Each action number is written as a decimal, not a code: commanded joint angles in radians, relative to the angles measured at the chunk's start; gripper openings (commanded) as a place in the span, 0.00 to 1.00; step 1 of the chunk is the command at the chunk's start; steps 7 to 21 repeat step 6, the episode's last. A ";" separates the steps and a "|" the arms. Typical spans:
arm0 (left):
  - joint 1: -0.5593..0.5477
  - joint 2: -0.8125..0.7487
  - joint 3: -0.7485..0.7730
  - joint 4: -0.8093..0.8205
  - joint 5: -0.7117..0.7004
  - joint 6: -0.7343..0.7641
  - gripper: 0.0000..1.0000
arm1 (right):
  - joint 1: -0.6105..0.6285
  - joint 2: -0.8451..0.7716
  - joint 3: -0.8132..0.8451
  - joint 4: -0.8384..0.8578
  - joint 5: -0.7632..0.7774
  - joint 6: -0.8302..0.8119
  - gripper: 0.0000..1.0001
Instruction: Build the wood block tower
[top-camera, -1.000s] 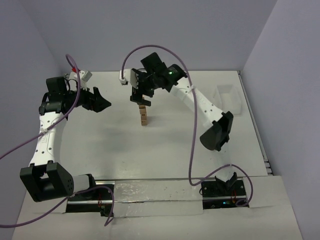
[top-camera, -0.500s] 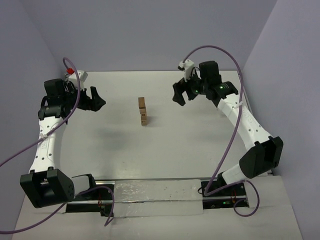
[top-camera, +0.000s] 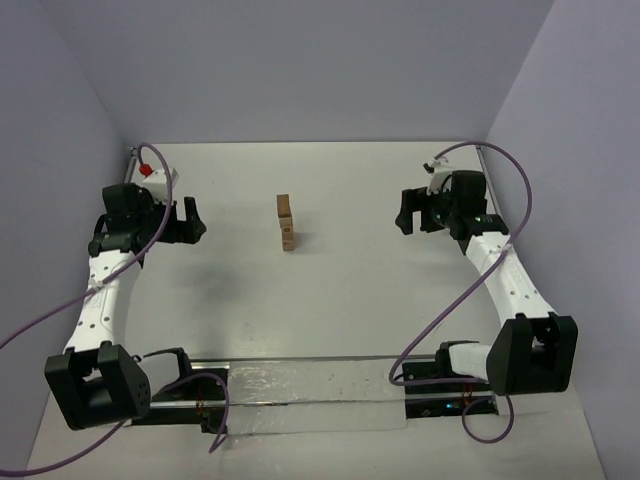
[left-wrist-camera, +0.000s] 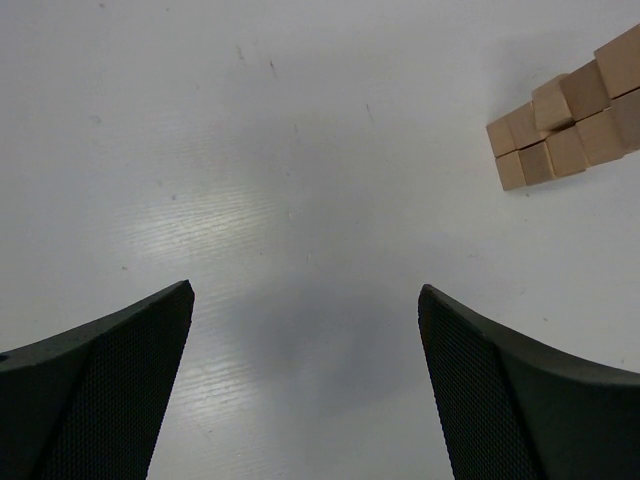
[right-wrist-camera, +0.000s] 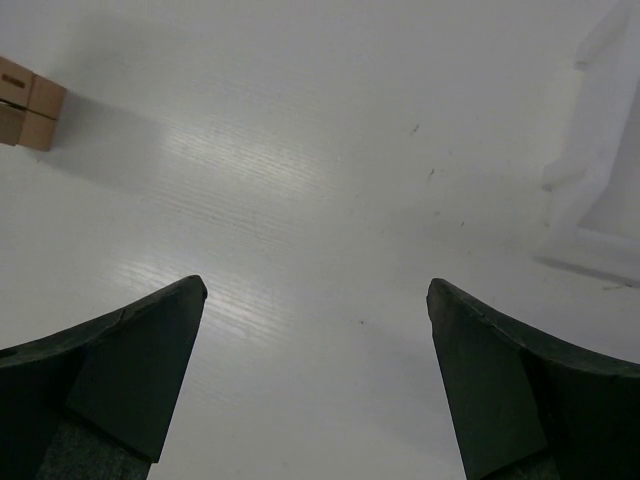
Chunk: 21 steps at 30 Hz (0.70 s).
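Overview from the top camera: the tower (top-camera: 286, 222) stands upright near the middle of the table (top-camera: 330, 310), toward the far side. It is a one-block-wide column with its long axis vertical, several cubes tall, though I cannot count them surely here. It sits between my two claws and apart from both. The left gripper (top-camera: 197, 220) faces it from the left with jaws spread and nothing in them; the right gripper (top-camera: 402, 214) faces it from the right, likewise spread and empty. The left looks a little nearer. I judge either arm would have to travel inward toward the centre and come down from above, since a sideways nudge could topple so narrow a column. I see no loose block on the surface in this view. From the left wrist, the two dark fingers (left-wrist-camera: 100, 400) frame bare tabletop, and the column shows in the upper right corner, well ahead and to the right of the gap. From the right wrist, the fingers (right-wrist-camera: 520, 390) are parted over bare surface too; only an end of the column peeks in at the upper left edge, and the white bin (right-wrist-camera: 600, 190) lies at the right edge. The surface is matte white, faintly scuffed, with soft glare; plain pale lavender walls (top-camera: 300, 70) close the far side and both flanks.
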 joint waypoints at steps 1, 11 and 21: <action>0.004 -0.047 -0.050 0.074 -0.063 0.010 0.99 | -0.026 -0.054 -0.067 0.120 0.025 0.031 1.00; 0.004 -0.089 -0.082 0.094 -0.049 0.013 0.99 | -0.041 -0.074 -0.096 0.146 0.029 0.054 1.00; 0.004 -0.089 -0.082 0.094 -0.049 0.013 0.99 | -0.041 -0.074 -0.096 0.146 0.029 0.054 1.00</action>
